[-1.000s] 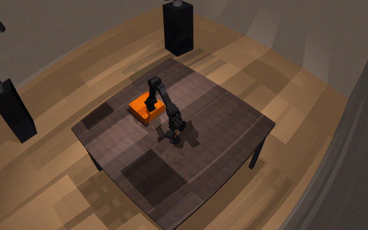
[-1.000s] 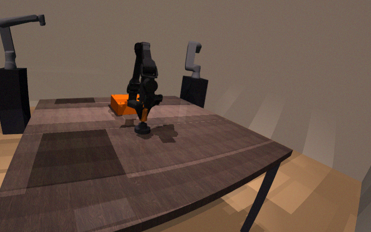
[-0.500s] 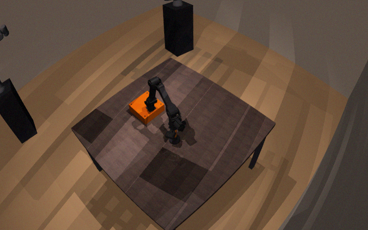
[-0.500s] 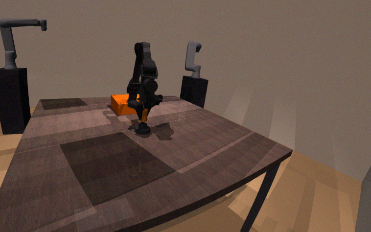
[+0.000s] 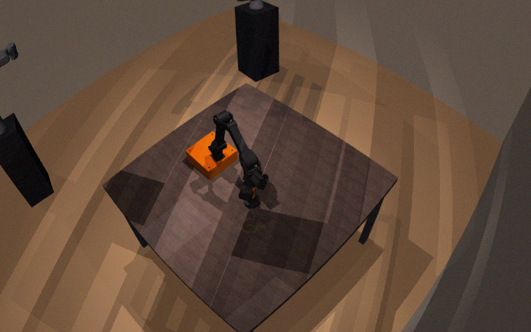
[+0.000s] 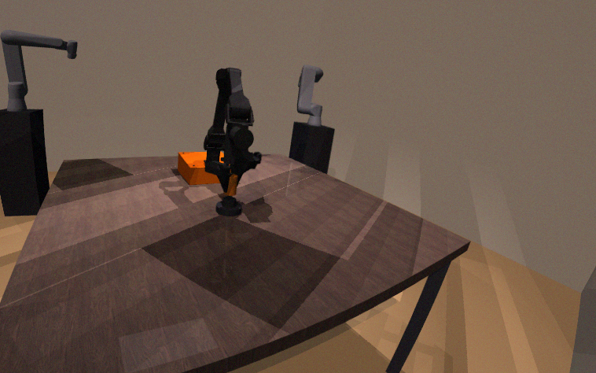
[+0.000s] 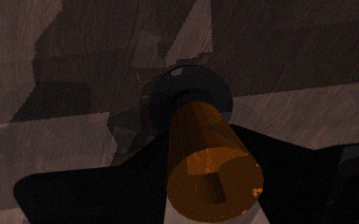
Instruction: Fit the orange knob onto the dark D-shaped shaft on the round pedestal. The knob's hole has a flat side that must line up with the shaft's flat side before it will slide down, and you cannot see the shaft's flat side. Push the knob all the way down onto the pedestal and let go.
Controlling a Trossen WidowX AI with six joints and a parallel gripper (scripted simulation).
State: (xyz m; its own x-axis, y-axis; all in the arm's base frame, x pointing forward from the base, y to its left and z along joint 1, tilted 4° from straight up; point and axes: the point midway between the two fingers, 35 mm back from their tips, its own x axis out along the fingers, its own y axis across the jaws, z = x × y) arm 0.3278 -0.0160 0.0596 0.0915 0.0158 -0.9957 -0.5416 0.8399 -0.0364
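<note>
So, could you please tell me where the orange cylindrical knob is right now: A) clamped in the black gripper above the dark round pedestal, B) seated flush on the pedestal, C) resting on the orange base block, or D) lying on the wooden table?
A: the black gripper is shut on the orange cylindrical knob, with the dark round pedestal directly beneath.

Bare robot test room, lab-like. One dark wood table (image 5: 321,214) on thin black legs stands mid-floor on tan plank flooring (image 5: 65,256), plain grey walls (image 6: 430,69) all round. Beyond the table's far edge and far-left corner stand two black pedestals (image 6: 15,157) carrying grey jointed arms (image 6: 12,64); an orange base block (image 5: 201,154) anchors a black arm (image 5: 238,142) near the middle of the far edge.
</note>
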